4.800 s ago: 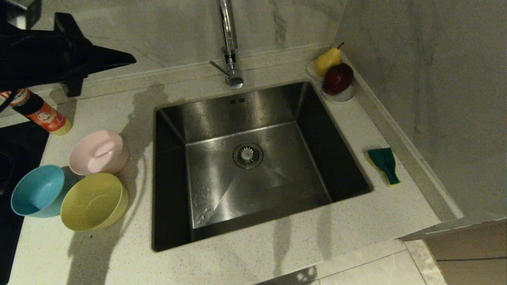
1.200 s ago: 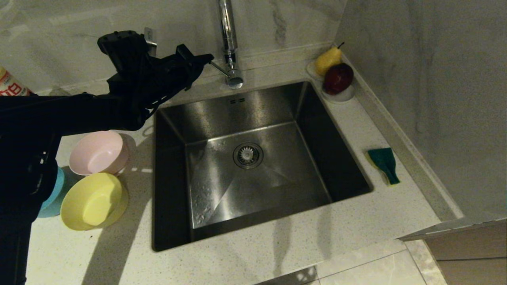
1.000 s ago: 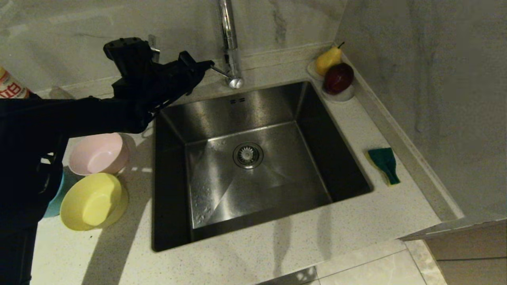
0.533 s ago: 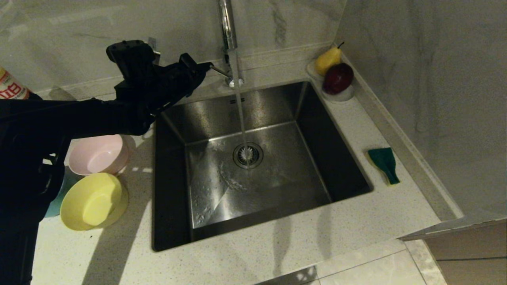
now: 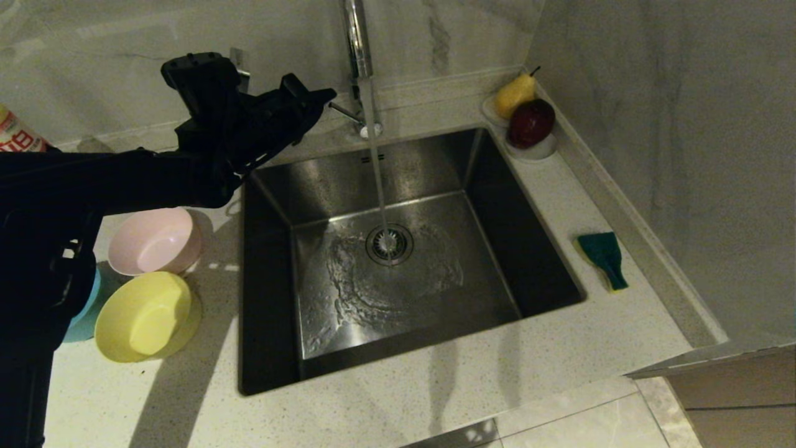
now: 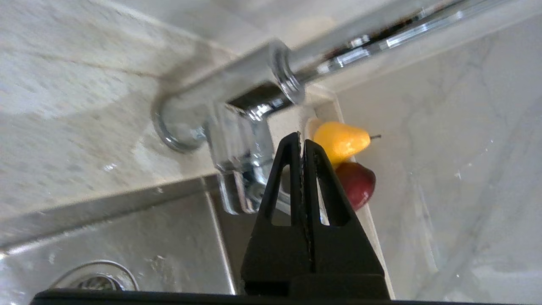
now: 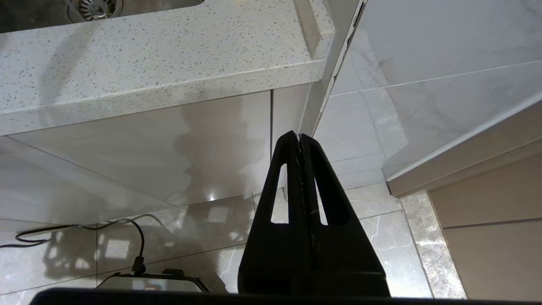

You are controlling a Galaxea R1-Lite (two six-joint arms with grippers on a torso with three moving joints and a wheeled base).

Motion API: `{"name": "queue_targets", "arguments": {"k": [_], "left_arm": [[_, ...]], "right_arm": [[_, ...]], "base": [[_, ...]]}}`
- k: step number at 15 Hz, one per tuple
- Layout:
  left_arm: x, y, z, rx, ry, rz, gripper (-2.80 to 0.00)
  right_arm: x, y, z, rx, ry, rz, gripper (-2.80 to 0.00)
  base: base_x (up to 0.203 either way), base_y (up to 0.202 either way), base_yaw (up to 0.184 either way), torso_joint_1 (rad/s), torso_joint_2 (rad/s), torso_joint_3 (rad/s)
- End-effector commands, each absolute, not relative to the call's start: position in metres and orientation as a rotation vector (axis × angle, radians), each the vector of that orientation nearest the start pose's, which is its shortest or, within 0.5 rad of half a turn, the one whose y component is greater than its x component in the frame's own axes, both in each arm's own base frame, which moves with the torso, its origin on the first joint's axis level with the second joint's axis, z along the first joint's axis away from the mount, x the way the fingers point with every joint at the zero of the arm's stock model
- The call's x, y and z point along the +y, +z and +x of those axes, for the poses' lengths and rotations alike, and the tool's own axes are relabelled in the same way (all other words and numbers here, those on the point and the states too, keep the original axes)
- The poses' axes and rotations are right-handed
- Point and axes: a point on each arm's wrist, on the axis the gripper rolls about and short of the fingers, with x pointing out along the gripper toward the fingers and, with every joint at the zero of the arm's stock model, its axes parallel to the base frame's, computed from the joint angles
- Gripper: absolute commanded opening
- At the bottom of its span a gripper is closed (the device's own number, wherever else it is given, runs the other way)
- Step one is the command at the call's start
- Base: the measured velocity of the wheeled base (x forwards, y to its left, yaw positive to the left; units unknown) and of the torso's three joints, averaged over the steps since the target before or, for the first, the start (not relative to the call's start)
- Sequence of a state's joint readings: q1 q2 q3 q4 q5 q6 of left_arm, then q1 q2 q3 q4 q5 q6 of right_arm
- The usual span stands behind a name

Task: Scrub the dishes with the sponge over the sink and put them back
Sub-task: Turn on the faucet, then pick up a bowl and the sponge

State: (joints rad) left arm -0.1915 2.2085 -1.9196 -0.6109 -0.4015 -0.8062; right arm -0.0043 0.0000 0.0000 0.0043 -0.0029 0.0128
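Observation:
My left gripper (image 5: 328, 94) (image 6: 301, 139) is shut and empty, its tip by the tap's side lever (image 5: 343, 111) at the sink's back rim. Water streams from the tap (image 5: 356, 37) onto the drain strainer (image 5: 389, 244) of the steel sink (image 5: 267, 186). Left of the sink stand the dishes: a pink bowl (image 5: 155, 241), a yellow bowl (image 5: 146, 316) and a blue bowl (image 5: 84, 311), mostly hidden behind my left arm. On the counter right of the sink lies the sponge (image 5: 603, 256), green face up. My right gripper (image 7: 300, 136) hangs shut and empty below the counter edge.
A yellow pear (image 5: 513, 93) and a dark red fruit (image 5: 530, 122) rest on white saucers at the sink's back right corner. A red-labelled bottle (image 5: 15, 137) stands at the far left by the wall. The marble wall closes the right side.
The tap has come on: water now pours into the sink and spreads around the drain. My left gripper has lifted slightly off the lever. Nothing else has moved.

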Motion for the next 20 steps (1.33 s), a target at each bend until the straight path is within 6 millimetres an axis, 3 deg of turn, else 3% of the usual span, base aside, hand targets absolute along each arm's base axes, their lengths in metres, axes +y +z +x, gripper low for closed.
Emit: {"name": "queue_targets", "arguments": {"k": [1, 8, 11, 13, 16, 20], "left_arm": [[-0.107, 0.291, 0.451, -0.048, -0.701, -0.746, -2.8], [-0.115, 0.281, 0.434, -0.015, -0.7, -0.716, -2.8], [-0.103, 0.305, 0.426, -0.083, -0.678, -0.714, -2.8], [-0.077, 0.329, 0.418, -0.129, -0.629, -0.71, -2.8], [-0.051, 0.369, 0.385, -0.193, -0.565, -0.706, -2.8], [-0.031, 0.411, 0.305, -0.205, -0.42, -0.622, -2.8]], "right_arm": [[0.0, 0.075, -0.023, 0.005, -0.008, 0.012, -2.8], [0.0, 0.075, -0.023, 0.005, -0.008, 0.012, -2.8], [0.0, 0.075, -0.023, 0.005, -0.008, 0.014, -2.8], [0.0, 0.075, -0.023, 0.006, -0.008, 0.012, -2.8], [0.0, 0.075, -0.023, 0.006, -0.008, 0.013, -2.8], [0.0, 0.075, -0.023, 0.005, -0.008, 0.012, -2.8]], "base": [[0.0, 0.0, 0.0, 0.0, 0.0, 0.0], [0.0, 0.0, 0.0, 0.0, 0.0, 0.0], [0.0, 0.0, 0.0, 0.0, 0.0, 0.0], [0.0, 0.0, 0.0, 0.0, 0.0, 0.0], [0.0, 0.0, 0.0, 0.0, 0.0, 0.0], [0.0, 0.0, 0.0, 0.0, 0.0, 0.0]]}}
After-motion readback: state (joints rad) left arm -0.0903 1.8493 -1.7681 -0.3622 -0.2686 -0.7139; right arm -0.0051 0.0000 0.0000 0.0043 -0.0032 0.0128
